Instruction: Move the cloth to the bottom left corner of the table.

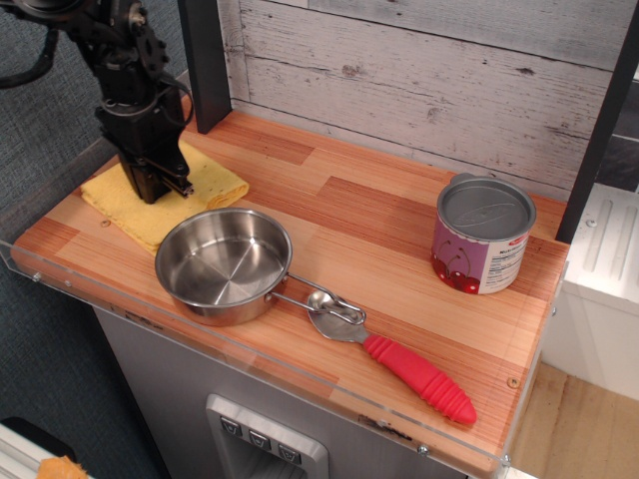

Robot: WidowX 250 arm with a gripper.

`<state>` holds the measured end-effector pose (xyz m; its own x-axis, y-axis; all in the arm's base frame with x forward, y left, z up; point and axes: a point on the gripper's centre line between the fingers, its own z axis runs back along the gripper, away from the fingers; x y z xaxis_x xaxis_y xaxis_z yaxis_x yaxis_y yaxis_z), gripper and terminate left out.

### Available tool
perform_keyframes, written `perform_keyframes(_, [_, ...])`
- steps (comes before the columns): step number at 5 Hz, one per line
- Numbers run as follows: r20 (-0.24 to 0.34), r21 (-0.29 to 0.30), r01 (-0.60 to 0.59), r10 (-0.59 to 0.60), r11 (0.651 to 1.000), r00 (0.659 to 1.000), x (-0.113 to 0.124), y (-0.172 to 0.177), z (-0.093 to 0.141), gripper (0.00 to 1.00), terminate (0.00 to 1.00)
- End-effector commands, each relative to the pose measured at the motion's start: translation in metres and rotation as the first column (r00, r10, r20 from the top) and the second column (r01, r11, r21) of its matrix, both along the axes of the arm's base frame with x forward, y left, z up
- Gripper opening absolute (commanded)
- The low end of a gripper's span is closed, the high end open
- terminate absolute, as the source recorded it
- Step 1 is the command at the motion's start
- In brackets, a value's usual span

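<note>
The mustard-yellow cloth point(205, 182) lies flat on the wooden table point(379, 215) at its left side, just behind and left of the steel pan point(222, 263). My black gripper point(156, 190) points straight down with its tips pressed on the middle of the cloth. Its fingers look closed together on the fabric. The arm hides part of the cloth's middle.
The steel pan has a thin wire handle with a red-handled spoon point(329, 311) lying at its end. A cherry can point(482, 235) stands at the right. A clear acrylic rim point(60, 284) edges the table. A dark post point(203, 60) stands at the back.
</note>
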<state>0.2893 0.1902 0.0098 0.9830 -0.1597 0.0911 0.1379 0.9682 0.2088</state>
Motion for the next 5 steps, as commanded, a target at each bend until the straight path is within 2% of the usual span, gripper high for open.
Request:
perform_keyframes(1, [-0.006,0.012,-0.100,0.100,0.995,0.995,-0.025,0.009,0.010,0.00,0.00])
perform_keyframes(3, [-0.010,0.012,-0.179,0.179,0.984,0.984,-0.045,0.014,0.015,0.00,0.00])
perform_keyframes(5, [0.021,-0.025,-0.275,0.275,0.961,0.961,-0.049,0.020,0.022,0.00,0.00])
